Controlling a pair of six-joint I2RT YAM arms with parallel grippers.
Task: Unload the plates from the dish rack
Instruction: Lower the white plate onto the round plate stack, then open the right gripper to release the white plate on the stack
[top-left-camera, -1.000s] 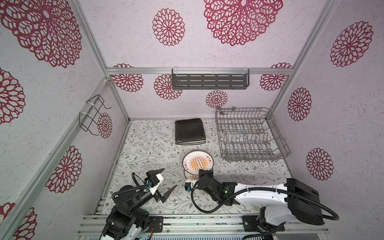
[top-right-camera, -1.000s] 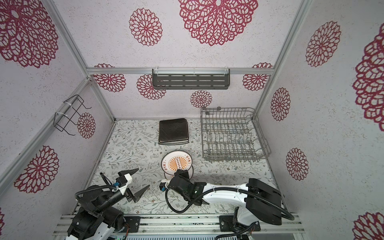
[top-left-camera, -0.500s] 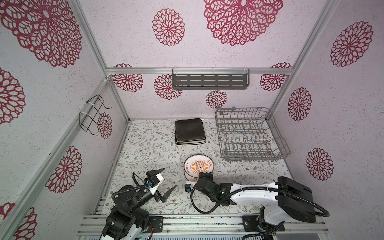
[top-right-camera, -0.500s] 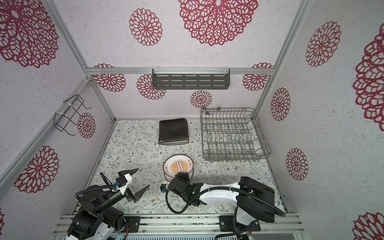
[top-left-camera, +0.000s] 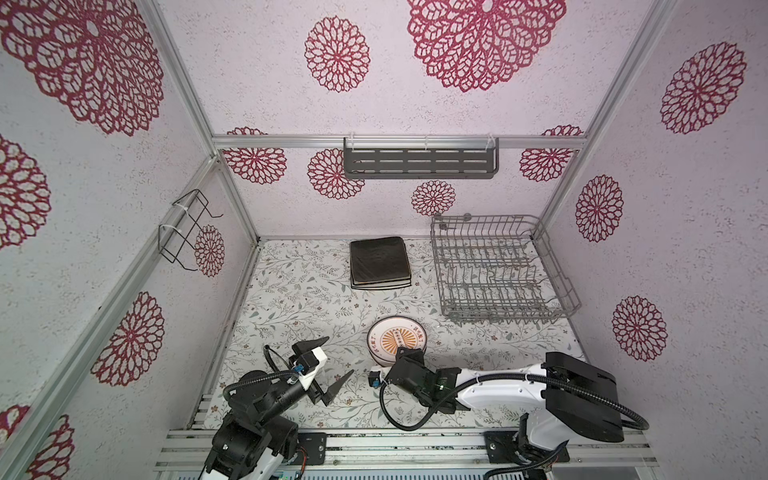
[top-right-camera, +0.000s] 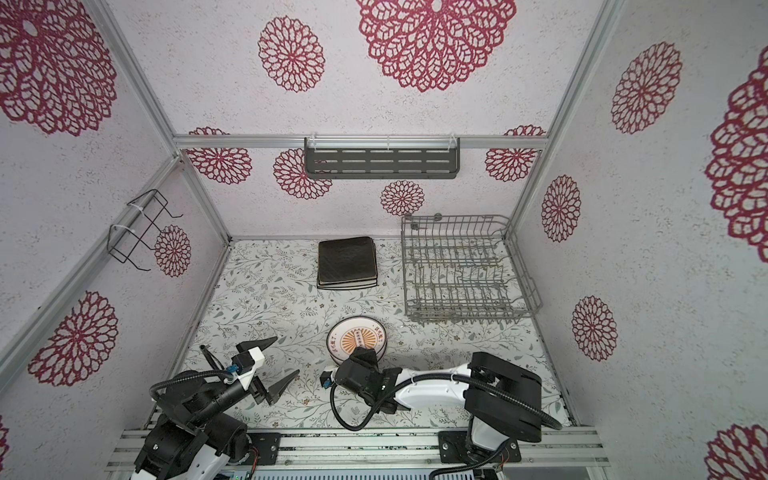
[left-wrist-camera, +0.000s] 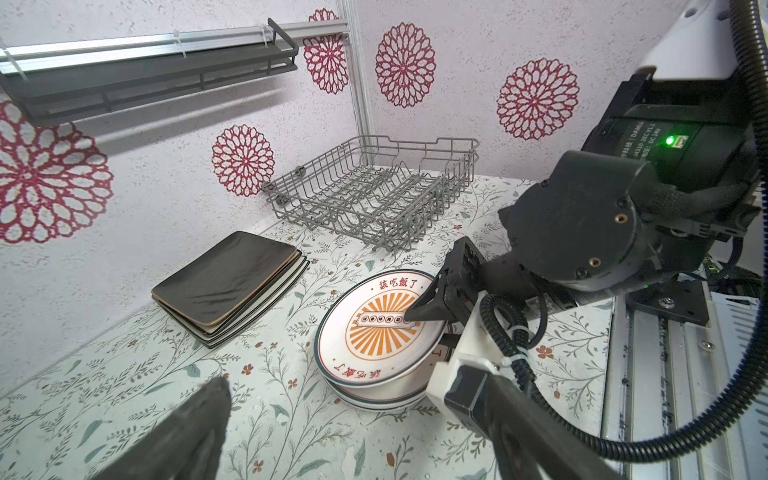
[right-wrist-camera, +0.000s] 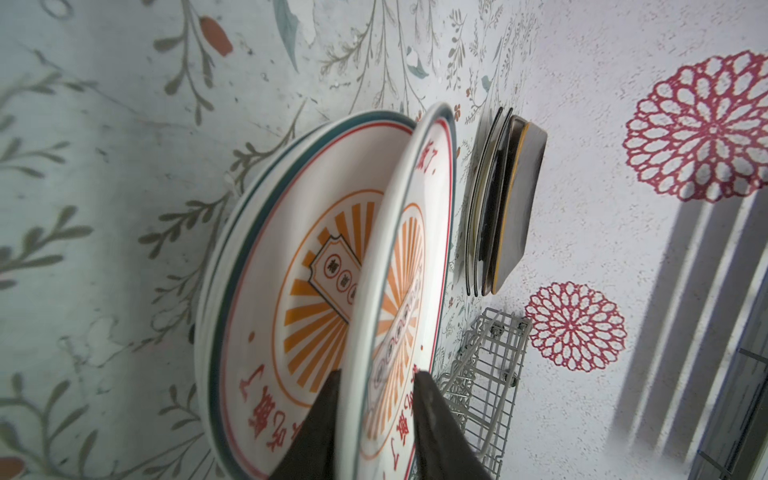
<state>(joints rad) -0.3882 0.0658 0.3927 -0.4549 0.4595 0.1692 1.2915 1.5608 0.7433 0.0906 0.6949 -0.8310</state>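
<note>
Fingers of the right gripper (right-wrist-camera: 377, 376) straddle the top round plate (top-left-camera: 397, 337) (grip unclear), lower centre; the left gripper (top-left-camera: 340, 354) fingers gape wide.

1. Pale textured walls (top-left-camera: 257, 83) all round, stamped with crimson floral medallions (top-left-camera: 337, 54).
2. Aluminium rails (top-left-camera: 291, 141) frame the corners.
3. Dark slotted shelf (top-left-camera: 419, 163) hangs on the back wall; a black wire holder (top-left-camera: 185, 230) hangs on a side wall.
4. Tabletop (top-left-camera: 299, 299) — leafy floral print, evenly lit.

A pale tabletop (top-left-camera: 291, 307) printed with leafy sprigs carries three things. A large grey metal wire dish rack (top-left-camera: 498, 270) stands in its far right corner, with a stack of black and cream rectangular plates (top-left-camera: 379, 262) near it on the left. A stack of round white plates (top-left-camera: 397, 338) with orange sunburst prints sits towards the front middle.
</note>
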